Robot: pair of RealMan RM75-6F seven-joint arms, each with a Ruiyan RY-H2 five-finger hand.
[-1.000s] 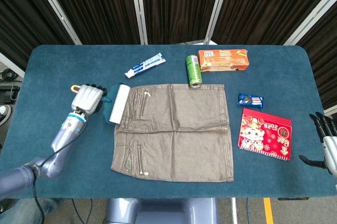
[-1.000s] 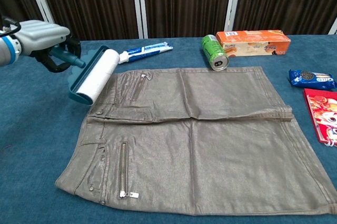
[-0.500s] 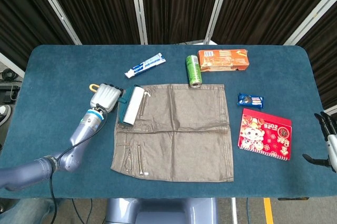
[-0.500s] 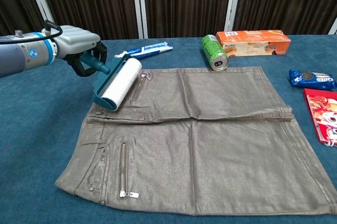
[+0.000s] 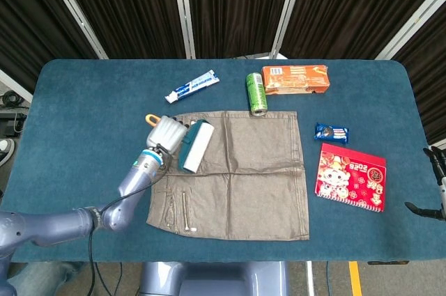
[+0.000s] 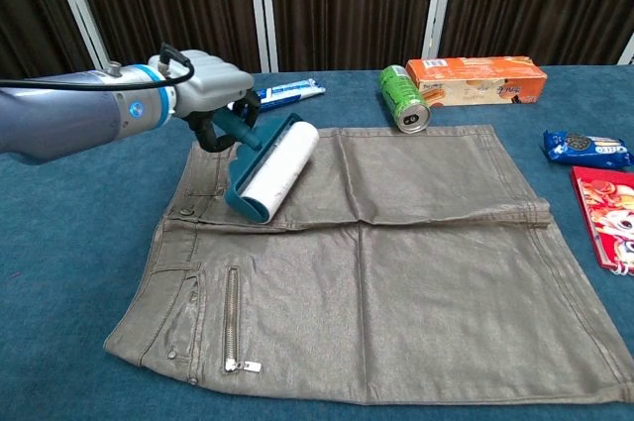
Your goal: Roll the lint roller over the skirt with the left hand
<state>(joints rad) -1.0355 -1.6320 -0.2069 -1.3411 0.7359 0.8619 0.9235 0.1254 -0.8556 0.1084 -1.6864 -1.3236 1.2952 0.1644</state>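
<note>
2 hands are mounted at a blue-covered table (image 5: pixel 83 87) backed by dark curtains (image 5: pixel 230 3). A grey skirt (image 6: pixel 396 272) is laid flat on the cloth. The lint roller (image 6: pixel 272 168) is laid on the skirt's upper left part, its teal handle clasped by the fingers (image 6: pixel 208 129) of the left hand (image 6: pixel 203 94). The right hand (image 5: pixel 437 188) is seen only at the frame edge; its fingers are open.

A staged lab bench: blue-clothed table (image 5: pixel 83 87), dark curtains (image 5: pixel 230 3) with white poles behind.
</note>
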